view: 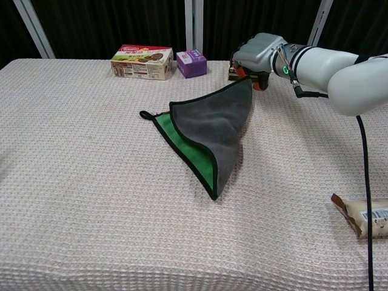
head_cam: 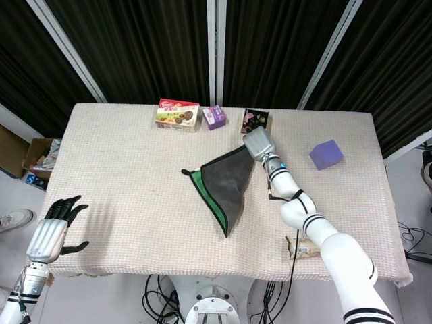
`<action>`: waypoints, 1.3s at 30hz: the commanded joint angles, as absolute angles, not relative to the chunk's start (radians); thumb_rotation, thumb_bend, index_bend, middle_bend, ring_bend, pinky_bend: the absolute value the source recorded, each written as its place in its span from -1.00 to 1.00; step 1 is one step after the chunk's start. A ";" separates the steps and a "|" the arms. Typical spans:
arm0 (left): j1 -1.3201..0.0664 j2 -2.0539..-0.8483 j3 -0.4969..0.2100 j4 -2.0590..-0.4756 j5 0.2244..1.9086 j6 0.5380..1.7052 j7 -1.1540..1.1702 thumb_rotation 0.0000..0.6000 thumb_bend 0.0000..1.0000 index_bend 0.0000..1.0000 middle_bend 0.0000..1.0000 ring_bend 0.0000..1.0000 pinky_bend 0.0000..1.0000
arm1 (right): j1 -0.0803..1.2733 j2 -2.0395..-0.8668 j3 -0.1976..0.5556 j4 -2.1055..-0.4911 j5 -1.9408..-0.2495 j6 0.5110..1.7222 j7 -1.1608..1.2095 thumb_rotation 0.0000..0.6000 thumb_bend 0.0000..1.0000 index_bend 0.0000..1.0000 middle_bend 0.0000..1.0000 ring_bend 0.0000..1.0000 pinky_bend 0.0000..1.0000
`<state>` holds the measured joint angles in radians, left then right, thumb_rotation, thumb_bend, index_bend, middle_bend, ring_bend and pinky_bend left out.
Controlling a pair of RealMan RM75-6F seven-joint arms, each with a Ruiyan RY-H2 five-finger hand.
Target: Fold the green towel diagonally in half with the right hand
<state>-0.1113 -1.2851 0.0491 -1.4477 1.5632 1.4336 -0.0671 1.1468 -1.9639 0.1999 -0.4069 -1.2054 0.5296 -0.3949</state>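
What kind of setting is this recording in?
Likely a lab test bench: a cloth-covered table against black curtains, cables on the floor beneath, and snack boxes as props.
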 commanded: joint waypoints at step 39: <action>-0.098 -1.290 0.049 -1.417 1.574 1.440 -0.121 1.00 -0.89 -0.57 -0.87 -0.83 -0.82 | 1.034 -1.846 0.007 -0.663 -1.552 1.055 -0.370 1.00 -0.28 0.32 -0.46 -1.00 -1.00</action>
<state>-0.0983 -1.2899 0.0490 -1.4166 1.5734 1.4397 -0.1212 1.0824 -1.9252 0.0577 -0.5238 -1.4841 0.9577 -0.3282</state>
